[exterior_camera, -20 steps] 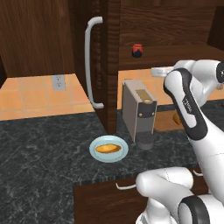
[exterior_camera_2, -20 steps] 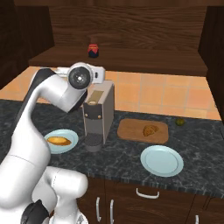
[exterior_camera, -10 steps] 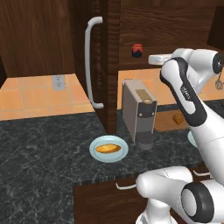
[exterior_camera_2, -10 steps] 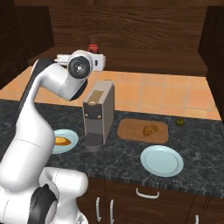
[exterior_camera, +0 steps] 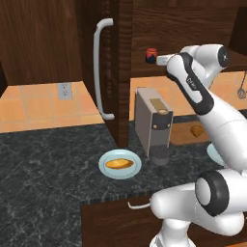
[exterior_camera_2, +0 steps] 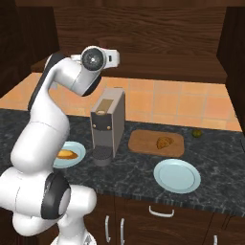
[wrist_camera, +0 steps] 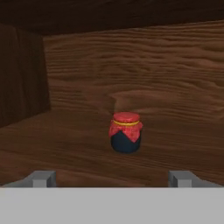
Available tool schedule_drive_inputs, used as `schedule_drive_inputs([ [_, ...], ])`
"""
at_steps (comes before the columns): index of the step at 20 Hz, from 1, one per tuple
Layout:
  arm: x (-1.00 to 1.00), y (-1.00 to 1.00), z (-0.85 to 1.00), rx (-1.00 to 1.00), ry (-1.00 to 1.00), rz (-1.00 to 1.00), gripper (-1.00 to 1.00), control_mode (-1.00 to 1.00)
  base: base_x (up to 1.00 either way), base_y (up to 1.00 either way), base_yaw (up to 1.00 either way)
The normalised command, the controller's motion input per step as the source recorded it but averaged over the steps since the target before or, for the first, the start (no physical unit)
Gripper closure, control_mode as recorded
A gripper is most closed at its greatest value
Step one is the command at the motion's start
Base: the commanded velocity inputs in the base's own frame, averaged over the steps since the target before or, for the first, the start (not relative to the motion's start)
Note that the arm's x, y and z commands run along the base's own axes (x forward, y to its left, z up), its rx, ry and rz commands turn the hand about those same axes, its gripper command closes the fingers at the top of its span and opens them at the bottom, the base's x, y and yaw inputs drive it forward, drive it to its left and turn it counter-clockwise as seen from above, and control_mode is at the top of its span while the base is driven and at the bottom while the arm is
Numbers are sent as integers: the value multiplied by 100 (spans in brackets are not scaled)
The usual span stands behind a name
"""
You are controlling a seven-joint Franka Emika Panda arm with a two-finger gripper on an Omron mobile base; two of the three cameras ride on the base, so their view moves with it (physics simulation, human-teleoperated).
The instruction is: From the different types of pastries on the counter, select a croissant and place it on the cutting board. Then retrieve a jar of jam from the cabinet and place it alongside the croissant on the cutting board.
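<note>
- Gripper point(wrist_camera: 112, 177) raised to the cabinet's point(wrist_camera: 131, 65) recessed shelf, aimed straight in; its two finger tips point(wrist_camera: 41, 177) sit wide apart, nothing between them.
- Jar of jam point(wrist_camera: 125, 132) upright on the shelf floor, straight ahead of the spread fingers and centred between them, not touched. Red cloth top with a yellow band, dark blue body. Wood-grain back wall behind it, side wall off to the left in the hand view.
- From the left base view the jar point(exterior_camera: 151, 55) stands at the shelf's near end, just beside the white hand reaching in.
- Below the shelf, on the counter point(exterior_camera_2: 225, 189): a grey coffee machine point(exterior_camera_2: 108, 125), upright, its front towards the robot.
- Cutting board point(exterior_camera_2: 156, 142) lies flat just to the right of the machine, against the tiled wall side. Croissant point(exterior_camera_2: 164, 142) rests on it, right of centre.
- Small dark green round thing point(exterior_camera_2: 196, 133) on the counter beyond the board's right end; too small to identify.
- Pale blue plate point(exterior_camera_2: 176, 175), bare, in front of the board near the counter edge.
- Second blue plate point(exterior_camera: 120, 164) left of the machine carries the elongated orange-yellow pastry point(exterior_camera: 119, 164).
- Tall dark panel with a white handle point(exterior_camera: 102, 68) stands left of the cabinet.
</note>
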Motion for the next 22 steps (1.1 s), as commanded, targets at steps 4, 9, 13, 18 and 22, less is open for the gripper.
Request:
schedule_drive_inputs([
  [4, 59, 0, 0, -11, 6, 0, -100, -100, 0, 0, 0],
  [9, 55, 1, 0, 0, 3, 0, -100, -100, 0, 0, 0],
  [13, 43, 3, -13, 0, 3, 0, -100, -100, 0, 0, 0],
  [18, 37, 27, -11, 0, 0, 0, -100, -100, 0, 0, 0],
  [22, 37, 13, -11, 0, 1, 0, -100, -100, 0, 0, 0],
])
